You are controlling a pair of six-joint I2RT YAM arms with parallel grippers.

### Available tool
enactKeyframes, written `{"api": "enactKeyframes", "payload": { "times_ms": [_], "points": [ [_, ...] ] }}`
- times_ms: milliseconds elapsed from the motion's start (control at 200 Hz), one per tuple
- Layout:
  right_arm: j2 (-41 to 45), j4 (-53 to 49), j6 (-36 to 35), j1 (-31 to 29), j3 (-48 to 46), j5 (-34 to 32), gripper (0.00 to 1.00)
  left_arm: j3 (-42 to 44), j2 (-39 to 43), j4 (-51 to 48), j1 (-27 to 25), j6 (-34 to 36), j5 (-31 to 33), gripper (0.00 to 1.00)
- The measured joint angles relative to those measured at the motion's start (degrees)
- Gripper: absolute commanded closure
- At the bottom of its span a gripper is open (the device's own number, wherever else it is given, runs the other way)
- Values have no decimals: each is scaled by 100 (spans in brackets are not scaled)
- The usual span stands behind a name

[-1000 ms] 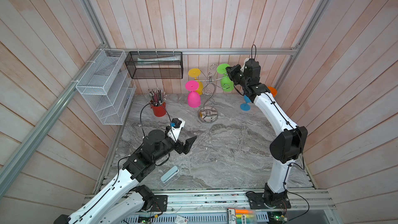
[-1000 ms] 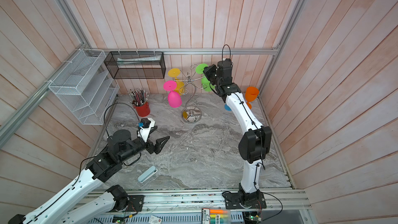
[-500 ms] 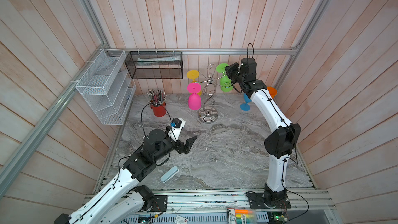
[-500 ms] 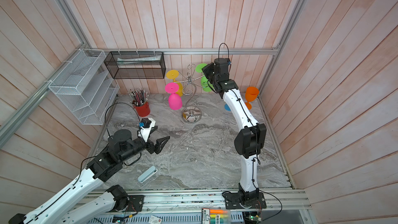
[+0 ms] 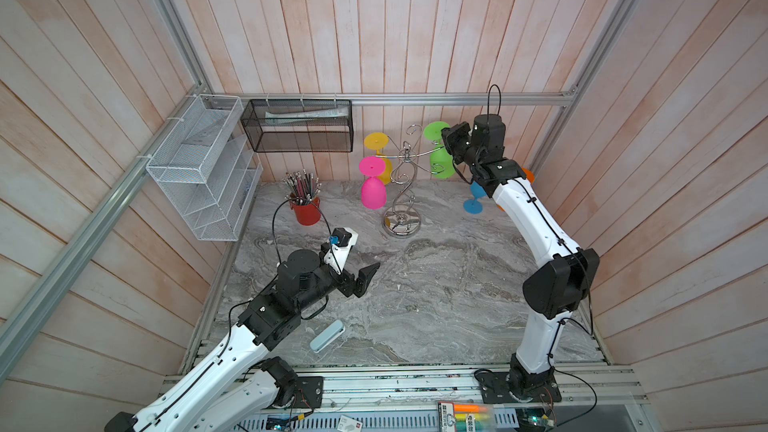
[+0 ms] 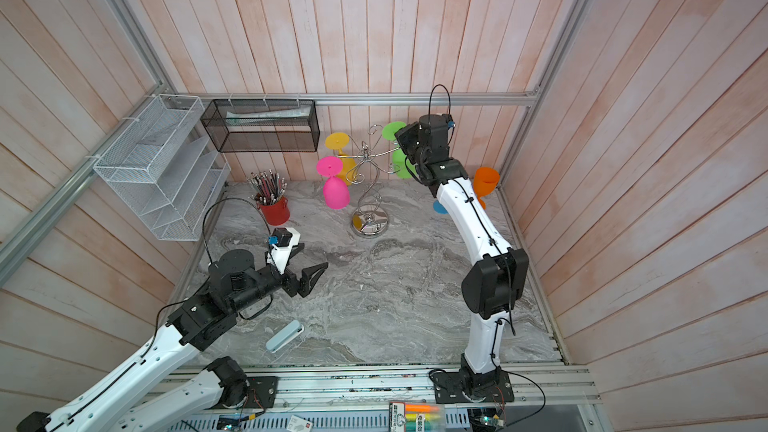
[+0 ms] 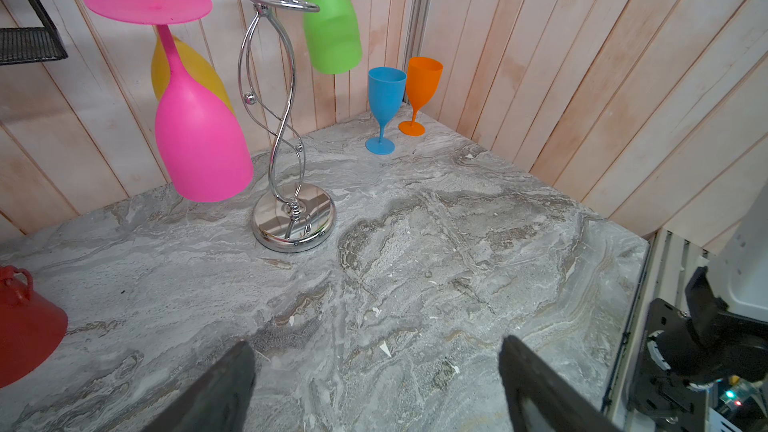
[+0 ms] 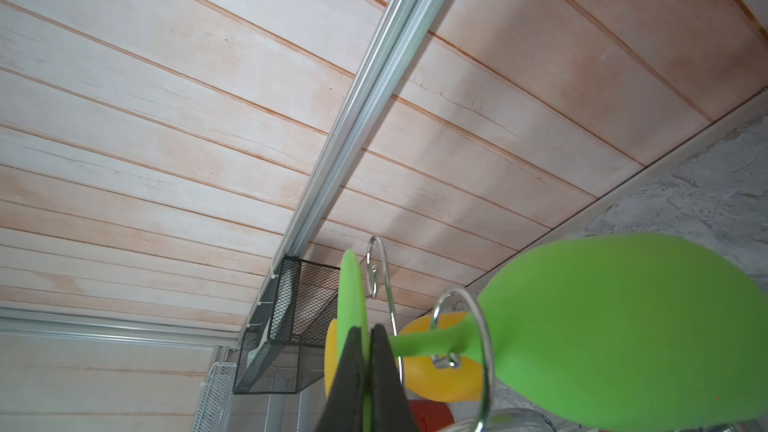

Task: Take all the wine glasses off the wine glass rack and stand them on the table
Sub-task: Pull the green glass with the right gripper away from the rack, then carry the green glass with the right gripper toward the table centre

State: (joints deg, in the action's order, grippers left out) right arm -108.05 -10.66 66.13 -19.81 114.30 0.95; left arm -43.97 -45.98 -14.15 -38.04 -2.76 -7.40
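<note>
At the 12 o'clock edge of the grey marbled table [image 5: 457, 292], in both top views, stands one tall chrome wire wine glass rack [image 5: 402, 223]. The right arm rises from its base at 5 o'clock, elbow bent, forearm stretched to 1 o'clock, where the right gripper [image 5: 448, 142] meets the green plastic wine glass [image 5: 440, 164] at the rack's top. The left arm lies low from 7 o'clock; the left gripper [image 5: 359, 261] hovers over the table's left half, jaws wide apart and empty. Five glasses: three hang bowl-down from the rack, the green one, a pink plastic glass [image 5: 372, 195] and a yellow plastic glass [image 5: 376, 141]; two stand upright at 2 o'clock, a blue plastic glass [image 5: 473, 204] and an orange plastic glass [image 6: 485, 178]. A front-rail label [image 5: 447, 408] is too small to read.

In the left wrist view, two dark fingers [image 7: 232, 380] stand well apart over bare table, facing the rack.

In the right wrist view, the right gripper [image 8: 365, 332] is clamped on the green glass's thin flat foot; the stem passes through a chrome loop of the rack.
</note>
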Motion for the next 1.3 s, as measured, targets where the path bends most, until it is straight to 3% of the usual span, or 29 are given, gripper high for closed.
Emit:
{"api": "enactKeyframes", "payload": {
  "times_ms": [1005,1300],
  "points": [
    [2105,721,-144,-608,-2553,-623,100,0,-81,-2,0,7,42,7],
    [2229,745,-249,-640,-2667,-758,100,0,-149,-2,0,17,44,7]
  ]
}}
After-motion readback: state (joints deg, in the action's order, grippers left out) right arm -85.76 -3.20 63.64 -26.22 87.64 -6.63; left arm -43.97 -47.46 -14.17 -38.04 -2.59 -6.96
